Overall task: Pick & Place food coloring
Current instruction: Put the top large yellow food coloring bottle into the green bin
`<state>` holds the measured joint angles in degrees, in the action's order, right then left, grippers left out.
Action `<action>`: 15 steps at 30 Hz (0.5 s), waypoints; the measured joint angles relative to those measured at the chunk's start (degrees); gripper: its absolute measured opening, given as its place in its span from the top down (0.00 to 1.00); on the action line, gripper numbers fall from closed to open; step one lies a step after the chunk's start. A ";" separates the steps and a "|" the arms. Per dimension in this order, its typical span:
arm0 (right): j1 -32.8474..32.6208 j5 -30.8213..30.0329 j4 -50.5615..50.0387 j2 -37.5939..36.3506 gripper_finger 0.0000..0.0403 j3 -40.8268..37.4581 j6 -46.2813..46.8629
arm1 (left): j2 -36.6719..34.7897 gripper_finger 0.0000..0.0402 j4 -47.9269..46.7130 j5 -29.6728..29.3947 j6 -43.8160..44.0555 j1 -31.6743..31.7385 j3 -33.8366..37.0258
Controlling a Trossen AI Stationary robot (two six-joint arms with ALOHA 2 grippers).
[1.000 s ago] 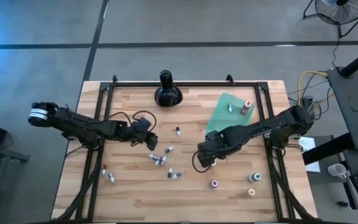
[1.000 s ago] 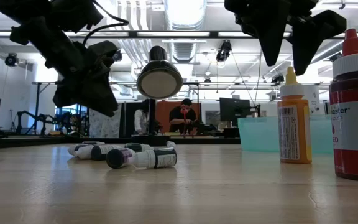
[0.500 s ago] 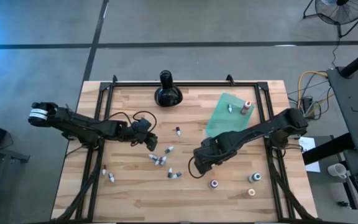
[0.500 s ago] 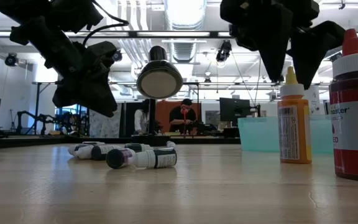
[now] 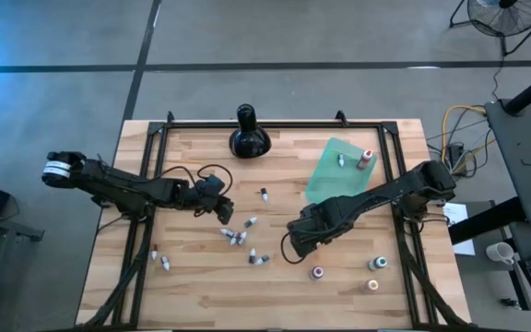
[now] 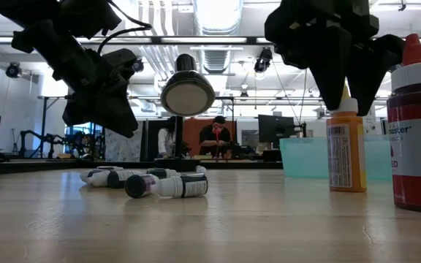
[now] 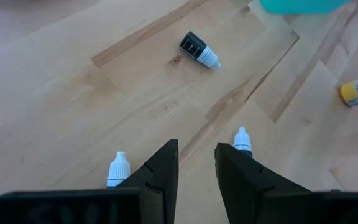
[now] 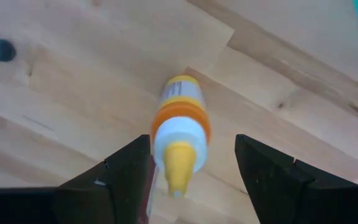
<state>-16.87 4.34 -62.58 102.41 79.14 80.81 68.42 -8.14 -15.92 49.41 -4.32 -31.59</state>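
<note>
We see the right gripper [image 5: 295,247] over mid-bench, small bottles [image 5: 238,236] scattered at its nine o'clock

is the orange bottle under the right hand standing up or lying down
Standing upright. The slim orange dropper bottle has its base on the wooden table and its yellow tip pointing up between the right hand's open fingers.

Red bottle [image 6: 417,124] — cut by edge.

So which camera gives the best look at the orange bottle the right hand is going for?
The right wrist view: the orange bottle stands upright between the right hand's open fingers. The low view shows it side-on, its tip hidden. The high view hides it; the left wrist view misses it.
</note>
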 joint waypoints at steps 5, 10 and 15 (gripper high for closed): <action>-0.04 0.02 0.64 0.00 0.47 0.02 -0.28 | 0.00 0.80 0.02 -0.17 0.00 0.00 0.00; 0.03 -0.10 1.64 0.00 0.51 -0.05 -0.50 | 0.00 0.80 0.02 -0.48 0.00 0.00 0.00; 0.01 -0.20 1.62 0.00 0.60 -0.05 -1.12 | 0.00 0.80 0.02 -0.50 -0.21 0.00 0.00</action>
<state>-16.86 4.14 -60.96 102.41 79.09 79.69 68.42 -8.12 -16.43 49.20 -4.32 -31.59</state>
